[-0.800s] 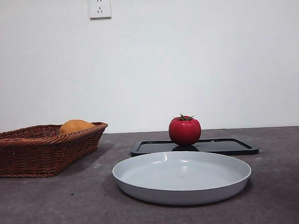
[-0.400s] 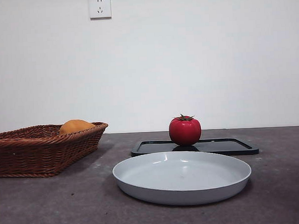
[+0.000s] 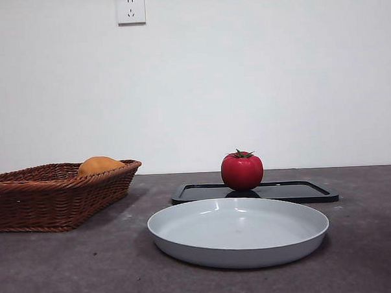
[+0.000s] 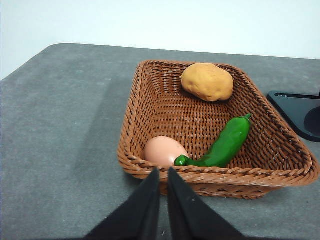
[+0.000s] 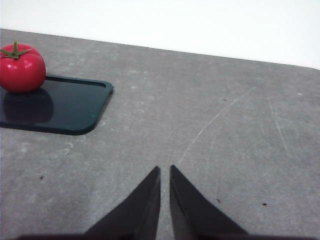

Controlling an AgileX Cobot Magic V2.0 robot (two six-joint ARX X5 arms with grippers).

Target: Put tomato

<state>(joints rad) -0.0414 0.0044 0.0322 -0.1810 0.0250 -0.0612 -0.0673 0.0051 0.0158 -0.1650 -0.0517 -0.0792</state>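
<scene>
The red tomato (image 3: 242, 171) with a green stem stands upright on the black tray (image 3: 301, 192) behind the grey plate (image 3: 238, 231). It also shows in the right wrist view (image 5: 21, 67) on the tray (image 5: 65, 107). My right gripper (image 5: 164, 172) is shut and empty above bare table, well away from the tomato. My left gripper (image 4: 163, 175) is shut and empty just outside the near rim of the wicker basket (image 4: 150, 107). Neither arm shows in the front view.
The wicker basket (image 3: 55, 195) stands at the left and holds an orange-yellow rounded fruit (image 4: 207, 81), a green pepper (image 4: 222, 145) and an egg (image 4: 165, 151). A wall with a socket (image 3: 130, 9) rises behind the table.
</scene>
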